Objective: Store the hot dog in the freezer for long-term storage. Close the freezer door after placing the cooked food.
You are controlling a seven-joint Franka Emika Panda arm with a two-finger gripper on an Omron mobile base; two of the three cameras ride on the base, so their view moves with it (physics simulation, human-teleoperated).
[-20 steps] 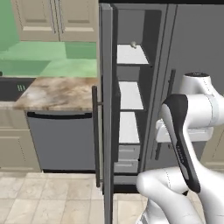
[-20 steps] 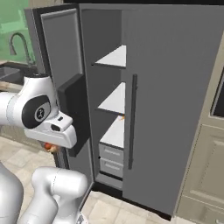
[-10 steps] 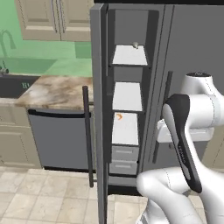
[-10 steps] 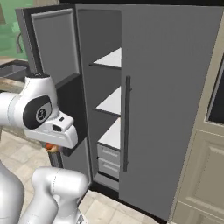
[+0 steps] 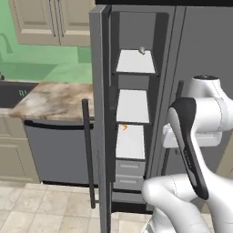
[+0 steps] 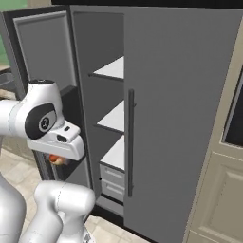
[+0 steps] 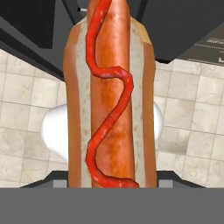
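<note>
One item: the hot dog [image 7: 109, 96], held in the shut pincer [image 7: 111, 186], its long axis running straight out from the fingertips.
Position: under the hand, over the tiled floor [image 7: 26, 118], outside the freezer [image 5: 133, 118].
Key relation: the white shelves [image 5: 132, 105] lie ahead, past the open freezer door [image 5: 101, 113].
Shelf occupant: a small pale lump [image 5: 142, 50] on top.
Judgement: the carry inward remains undone.

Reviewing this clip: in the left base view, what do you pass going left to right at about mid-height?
Marble countertop → freezer door, standing open edge-on, its bar handle slightly left of it → freezer shelves, a small orange bit at the lowest shelf's far left corner → the robot's white arm.
</note>
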